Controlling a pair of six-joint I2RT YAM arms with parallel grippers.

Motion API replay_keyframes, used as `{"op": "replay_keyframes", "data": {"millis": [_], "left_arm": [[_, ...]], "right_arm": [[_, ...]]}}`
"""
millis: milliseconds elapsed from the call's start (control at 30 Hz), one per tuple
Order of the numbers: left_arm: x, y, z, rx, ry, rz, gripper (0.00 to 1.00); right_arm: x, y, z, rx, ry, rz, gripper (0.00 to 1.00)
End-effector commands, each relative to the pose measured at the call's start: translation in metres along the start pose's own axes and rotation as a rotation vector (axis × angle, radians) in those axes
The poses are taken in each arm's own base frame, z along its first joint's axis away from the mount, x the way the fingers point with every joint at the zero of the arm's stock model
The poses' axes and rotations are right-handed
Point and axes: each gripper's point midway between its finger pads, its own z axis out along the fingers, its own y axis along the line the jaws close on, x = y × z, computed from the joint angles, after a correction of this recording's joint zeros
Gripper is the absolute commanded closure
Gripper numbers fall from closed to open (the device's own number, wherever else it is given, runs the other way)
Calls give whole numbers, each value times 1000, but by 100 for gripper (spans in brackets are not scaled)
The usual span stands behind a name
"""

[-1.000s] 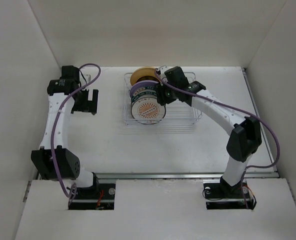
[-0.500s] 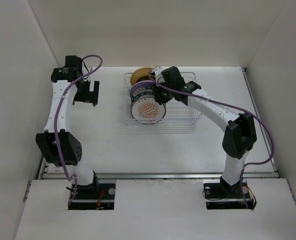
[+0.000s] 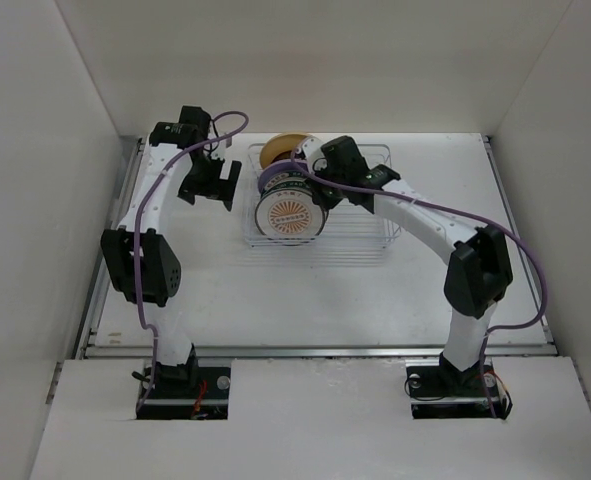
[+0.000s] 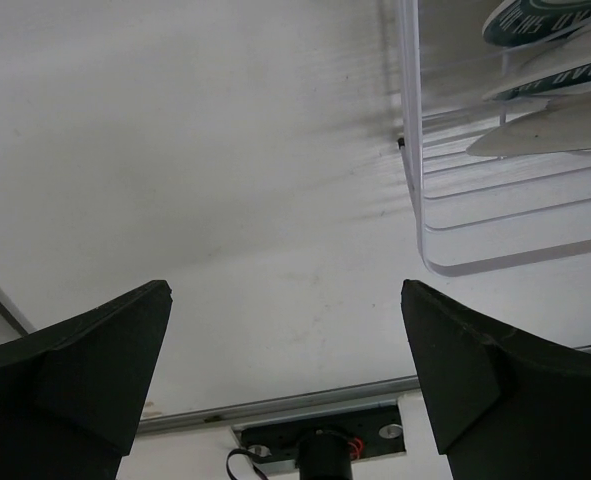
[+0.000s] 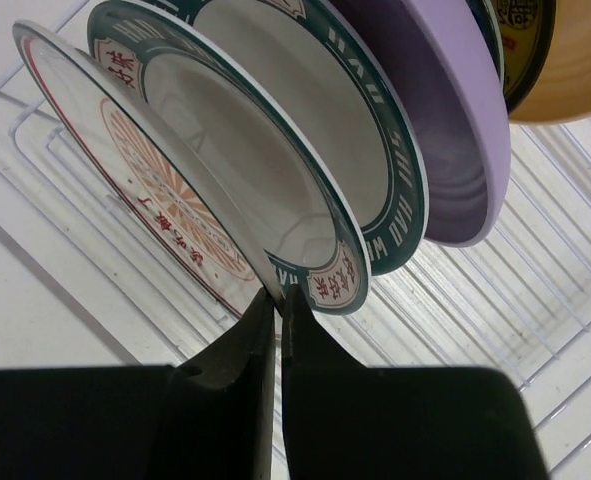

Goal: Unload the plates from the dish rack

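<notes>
Right gripper (image 5: pixel 278 293): pinched almost shut on the upper rim of the front plate (image 5: pixel 145 180), white with an orange sunburst; the contact point is buried between the fingers.
Left gripper (image 4: pixel 285 292): jaws spread wide over bare table (image 4: pixel 225 150), holding nothing, just left of the dish rack (image 4: pixel 413 190).
Rack position: far centre of the table; the right arm covers its middle from above.
Other plates: upright behind the front one: teal-rimmed plate (image 5: pixel 285 140), lilac plate (image 5: pixel 445 130), dark-rimmed plate (image 5: pixel 523 40) mostly hidden, tan plate (image 5: pixel 575 80) cut off by the frame.
</notes>
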Motion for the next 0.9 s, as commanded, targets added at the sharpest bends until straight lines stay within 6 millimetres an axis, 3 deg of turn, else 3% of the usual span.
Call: {"op": "replay_keyframes", "data": {"millis": [0,100,367,533,700,867], "left_arm": [[-12,-4,-20,30,-78,-16,0],[-13,-13,-20,60,-80,-16,0],[-8,-11,-18,48,-68,-17,0],[-14,-12,-31,31,-109,-17,0],[-9,-11,-35,22,-106,-8,0],[-12,-9,-41,11,-126,-7,0]], "right_arm": [[-37,-7,-24,56,-132,11,100],[-49,-12,-42,84,-177,-10,100],[-77,-15,-89,112,-292,-23,100],[-78,-15,-106,125,-327,-12,100],[-84,-16,-119,143,-361,51,100],[-93,-9,-158,34,-426,222,100]]}}
